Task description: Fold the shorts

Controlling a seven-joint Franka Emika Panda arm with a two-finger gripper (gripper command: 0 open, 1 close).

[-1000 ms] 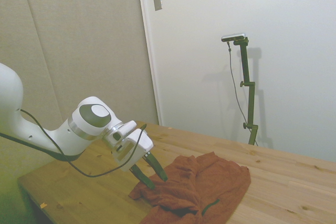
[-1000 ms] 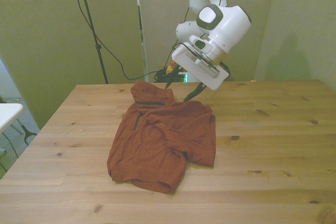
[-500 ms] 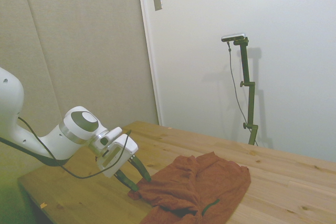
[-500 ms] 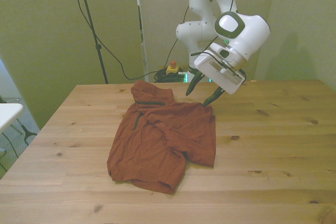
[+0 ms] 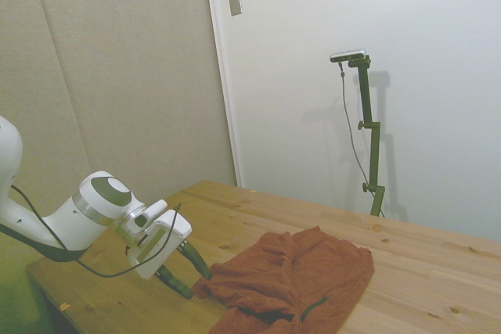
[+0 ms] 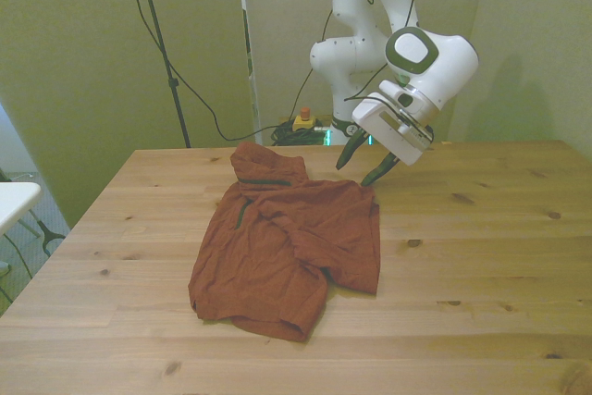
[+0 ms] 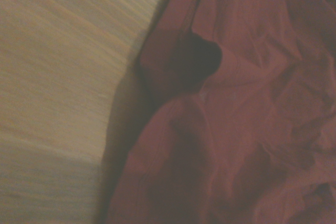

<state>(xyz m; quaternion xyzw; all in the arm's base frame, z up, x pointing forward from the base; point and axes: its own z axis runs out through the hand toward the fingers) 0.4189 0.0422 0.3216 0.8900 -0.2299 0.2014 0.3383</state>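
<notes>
- Shorts [image 6: 285,247] lie rumpled and spread on the wooden worktop [image 6: 481,256], toward the front view's left of centre; dark green trim shows near the far end.
- Pincer [image 6: 363,166] released, fingers apart, holding nothing, tilted low at the garment's far corner on the front view's right.
- Wrist view: cloth edge [image 7: 157,103] against bare wood.
- Risk: fingers straddle only the hem, so a pinch may catch one layer or slip off.
- Risk: dragging could bunch the cloth rather than fold it.
</notes>
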